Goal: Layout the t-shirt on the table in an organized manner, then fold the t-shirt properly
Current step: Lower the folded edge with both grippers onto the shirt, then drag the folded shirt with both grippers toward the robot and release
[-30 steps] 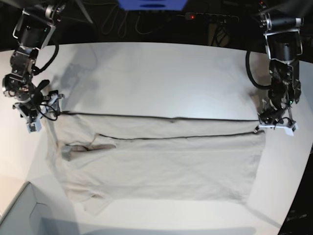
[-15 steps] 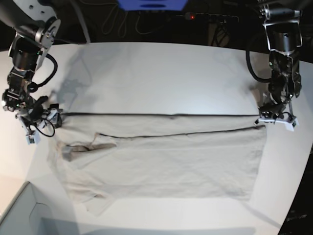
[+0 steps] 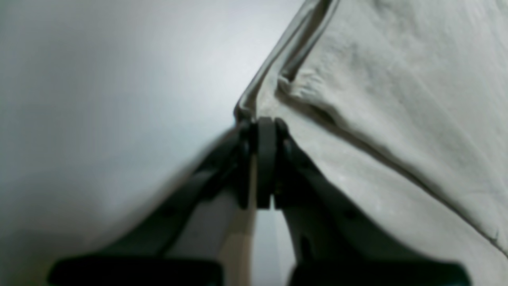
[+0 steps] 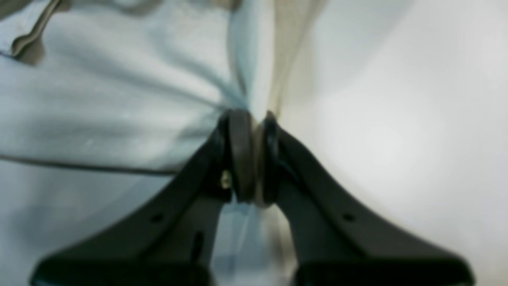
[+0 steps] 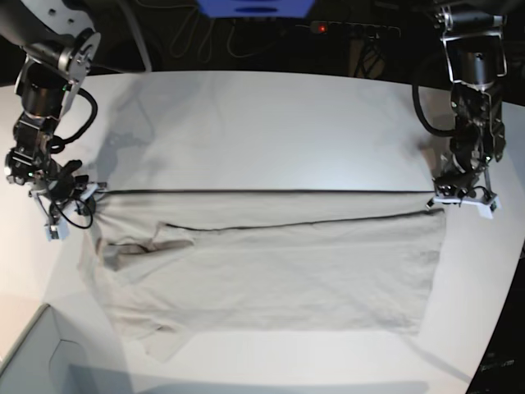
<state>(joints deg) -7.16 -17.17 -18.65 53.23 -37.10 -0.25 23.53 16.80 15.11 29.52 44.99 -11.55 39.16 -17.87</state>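
Base view: my left arm descends from the upper right corner, its wrist folded down so that my left gripper [image 5: 461,197] sits at the table [image 5: 271,123] surface on the far hem corner of the t-shirt [image 5: 271,263]. My right arm drops from the upper left in a bent pose, with my right gripper [image 5: 66,205] at the opposite far corner, at the collar end.

T-shirt position: spread lengthwise across the near half of the white table, far edge drawn into a straight line between my two grippers, one long fold line running parallel below it. One short sleeve points toward the near edge at lower left.

Left wrist view: my left gripper [image 3: 262,131] is clamped narrow on the folded hem edge of the t-shirt [image 3: 397,99]; cloth shows between the black pads.

Right wrist view: my right gripper [image 4: 252,123] is pinched narrow on a gathered ridge of the t-shirt [image 4: 119,107], which rises taut from the pads.

Limits: both wrist views are blurred. The collar is partly tucked under cloth. A pale box corner [image 5: 33,361] is cut off at lower left. No writing is legible.
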